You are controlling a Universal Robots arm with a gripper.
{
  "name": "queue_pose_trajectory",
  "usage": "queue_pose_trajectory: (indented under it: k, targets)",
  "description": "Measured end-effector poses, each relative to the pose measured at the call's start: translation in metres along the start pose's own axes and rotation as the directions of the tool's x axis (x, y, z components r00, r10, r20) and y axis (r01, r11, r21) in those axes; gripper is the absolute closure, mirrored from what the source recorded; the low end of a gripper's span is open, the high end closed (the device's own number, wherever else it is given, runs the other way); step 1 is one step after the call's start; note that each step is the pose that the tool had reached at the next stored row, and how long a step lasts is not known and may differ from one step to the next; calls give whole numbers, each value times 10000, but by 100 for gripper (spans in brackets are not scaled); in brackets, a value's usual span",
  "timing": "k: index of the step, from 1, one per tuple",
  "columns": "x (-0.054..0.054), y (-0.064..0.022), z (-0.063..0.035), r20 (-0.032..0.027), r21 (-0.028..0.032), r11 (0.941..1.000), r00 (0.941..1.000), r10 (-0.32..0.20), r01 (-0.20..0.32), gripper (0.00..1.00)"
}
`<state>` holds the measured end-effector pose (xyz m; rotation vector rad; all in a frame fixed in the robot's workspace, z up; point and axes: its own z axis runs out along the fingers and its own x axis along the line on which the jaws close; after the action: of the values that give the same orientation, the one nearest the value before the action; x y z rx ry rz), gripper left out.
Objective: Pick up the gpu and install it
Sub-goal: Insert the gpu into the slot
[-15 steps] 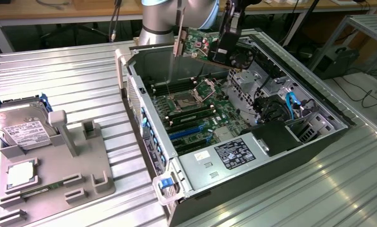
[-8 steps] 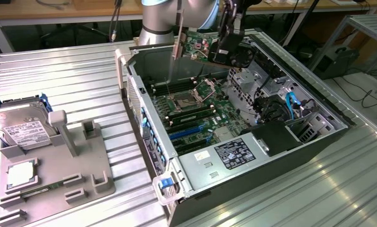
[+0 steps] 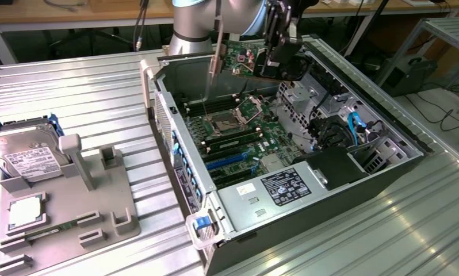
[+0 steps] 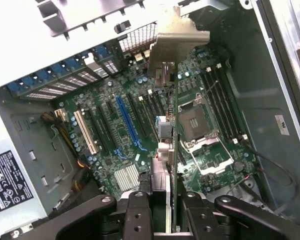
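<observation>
The gpu [image 4: 166,160] stands on edge, clamped between the fingers [image 4: 140,210] of the pincer [image 4: 167,205]. Its pale bracket [image 4: 177,45] is at the end farthest from the pincer. Both hang above the open case [image 3: 176,121], touching none of its walls. Below the pincer lies the motherboard [image 4: 110,140]. The blue slot [image 4: 126,125] is on one side of the gpu and the CPU socket [image 4: 195,120] on the other.
</observation>
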<state>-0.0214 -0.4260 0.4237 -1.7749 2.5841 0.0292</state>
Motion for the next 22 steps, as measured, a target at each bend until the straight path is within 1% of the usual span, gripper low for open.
queue_pose_trajectory:
  k: [3, 7, 12, 16, 18, 19, 22]
  targets:
    - [1, 0, 4, -6, -7, 9990, 9990, -447, 447, 72]
    - [1, -1, 7, -11, -16, 9952, 9952, -978, 978, 72]
    - [1, -1, 11, -16, -27, 9869, 9869, -1612, 1612, 72]
    - [2, -1, 17, -23, -34, 9758, 9758, -2187, 2187, 72]
    - [2, -1, 19, -23, -36, 9714, 9715, -2372, 2372, 72]
    - [2, -1, 19, -24, -38, 9701, 9701, -2428, 2428, 72]
    - [2, -1, 21, -25, -38, 9696, 9696, -2448, 2448, 72]
